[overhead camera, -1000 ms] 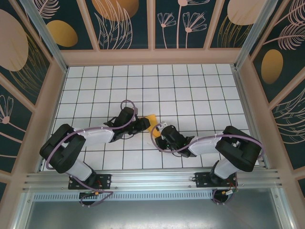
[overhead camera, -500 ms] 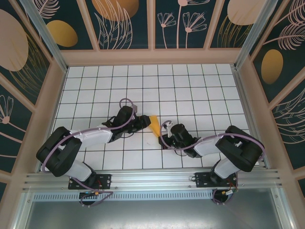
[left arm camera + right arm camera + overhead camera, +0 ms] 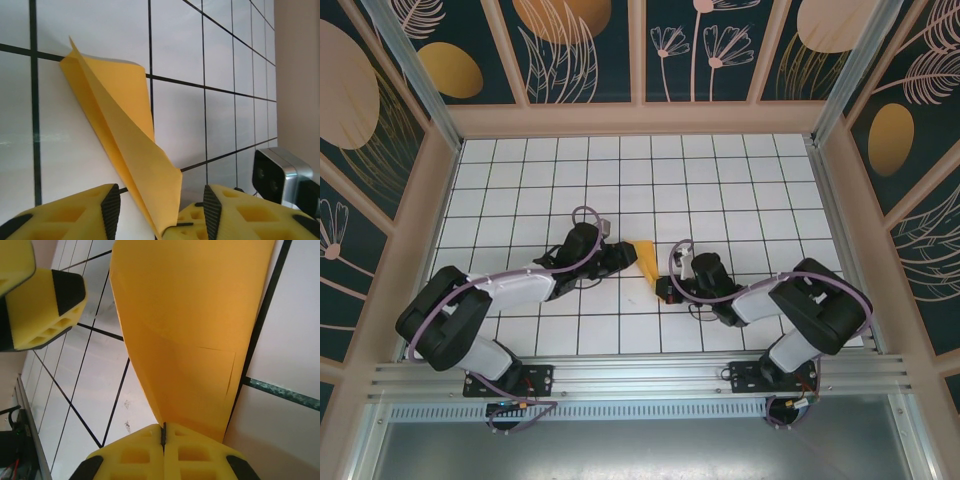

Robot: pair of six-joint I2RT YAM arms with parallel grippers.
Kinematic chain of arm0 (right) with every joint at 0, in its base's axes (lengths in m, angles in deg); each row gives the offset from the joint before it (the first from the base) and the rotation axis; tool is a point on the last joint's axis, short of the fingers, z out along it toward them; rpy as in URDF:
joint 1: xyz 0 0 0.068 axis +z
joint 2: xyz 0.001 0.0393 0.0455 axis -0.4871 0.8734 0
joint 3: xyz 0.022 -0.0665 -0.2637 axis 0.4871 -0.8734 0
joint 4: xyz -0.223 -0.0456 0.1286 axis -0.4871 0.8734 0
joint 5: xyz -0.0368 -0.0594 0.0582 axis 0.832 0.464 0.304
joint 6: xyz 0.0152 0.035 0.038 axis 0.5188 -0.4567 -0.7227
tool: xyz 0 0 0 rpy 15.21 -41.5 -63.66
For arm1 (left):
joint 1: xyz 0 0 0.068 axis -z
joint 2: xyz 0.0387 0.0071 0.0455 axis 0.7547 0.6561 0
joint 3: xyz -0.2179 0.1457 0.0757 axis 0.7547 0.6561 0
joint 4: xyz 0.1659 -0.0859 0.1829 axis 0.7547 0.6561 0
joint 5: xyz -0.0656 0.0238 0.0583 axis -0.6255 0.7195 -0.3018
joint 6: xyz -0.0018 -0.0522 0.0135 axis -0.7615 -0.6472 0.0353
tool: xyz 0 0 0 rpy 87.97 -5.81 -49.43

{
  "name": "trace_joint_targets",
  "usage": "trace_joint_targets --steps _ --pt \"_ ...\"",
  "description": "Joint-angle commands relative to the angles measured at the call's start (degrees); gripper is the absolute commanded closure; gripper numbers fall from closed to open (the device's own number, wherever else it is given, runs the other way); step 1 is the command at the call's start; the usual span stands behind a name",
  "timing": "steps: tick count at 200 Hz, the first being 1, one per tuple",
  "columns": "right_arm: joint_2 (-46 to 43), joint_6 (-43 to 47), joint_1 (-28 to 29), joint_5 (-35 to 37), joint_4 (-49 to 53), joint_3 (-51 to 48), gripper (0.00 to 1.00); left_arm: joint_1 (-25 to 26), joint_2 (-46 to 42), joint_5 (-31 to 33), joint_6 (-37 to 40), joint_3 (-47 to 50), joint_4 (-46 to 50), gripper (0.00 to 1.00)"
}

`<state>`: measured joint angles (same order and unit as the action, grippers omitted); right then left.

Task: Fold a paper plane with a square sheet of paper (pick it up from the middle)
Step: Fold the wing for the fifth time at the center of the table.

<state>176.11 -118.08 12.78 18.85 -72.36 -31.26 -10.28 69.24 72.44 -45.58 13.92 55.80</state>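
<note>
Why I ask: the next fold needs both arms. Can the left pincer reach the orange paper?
Probably yes: the left pincer stands open near the orange paper; the right pincer, shut on it, grips elsewhere.

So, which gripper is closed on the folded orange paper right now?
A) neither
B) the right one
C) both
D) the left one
B: in the right wrist view the right gripper has its pads pressed together on the narrow end of the orange paper, while the left gripper has its fingers apart.
</note>
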Motion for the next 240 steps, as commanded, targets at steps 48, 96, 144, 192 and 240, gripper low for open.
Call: trace_joint_targets --steps 48,96,144,192,240 --pt "5.5 -9.3 -2.6 -6.4 -7.6 -0.6 0.98 0.5 4.7 -6.1 1.3 -1.3 -6.2 0.59" --pt "6.6 -14.2 -3.7 -8.1 -10.8 -1.4 0.98 0.7 7.2 -8.6 2.1 -2.9 -6.8 0.60" --pt "6.1 -16.2 -4.8 -9.6 -9.6 -0.7 0.98 1.1 9.5 -10.5 2.8 -4.8 -7.6 0.60" --pt "6.5 -17.0 -5.3 -11.0 -9.8 -0.7 0.97 1.5 14.8 -12.4 3.2 -7.3 -9.4 0.60" --pt "3.6 -14.3 -5.0 -9.0 -3.1 0.3 0.90 1.5 17.5 -12.4 2.9 -7.8 -11.9 0.60"
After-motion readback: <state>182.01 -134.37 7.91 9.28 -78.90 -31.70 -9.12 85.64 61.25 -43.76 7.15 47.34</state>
